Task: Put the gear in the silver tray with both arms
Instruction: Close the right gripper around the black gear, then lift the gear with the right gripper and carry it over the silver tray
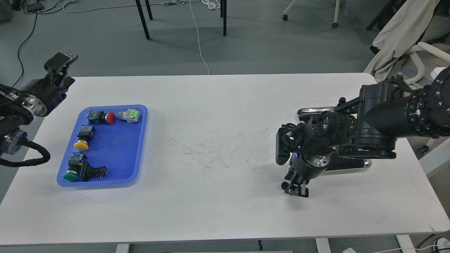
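A small black gear (pixel 283 185) lies on the white table, just left of my right gripper (pixel 297 190) and touching or almost touching it. The right gripper points down at the table; its fingers are dark and I cannot tell them apart. The silver tray (pixel 310 111) sits behind the right arm, which hides most of it; only its far-left rim and its near-right corner show. My left gripper (pixel 60 62) hangs over the table's far left corner, away from the gear, with nothing visibly held.
A blue plastic tray (pixel 121 154) on the left holds several push-button switches with red, yellow and green caps. The table's middle is scratched. Chairs and cables stand beyond the far edge.
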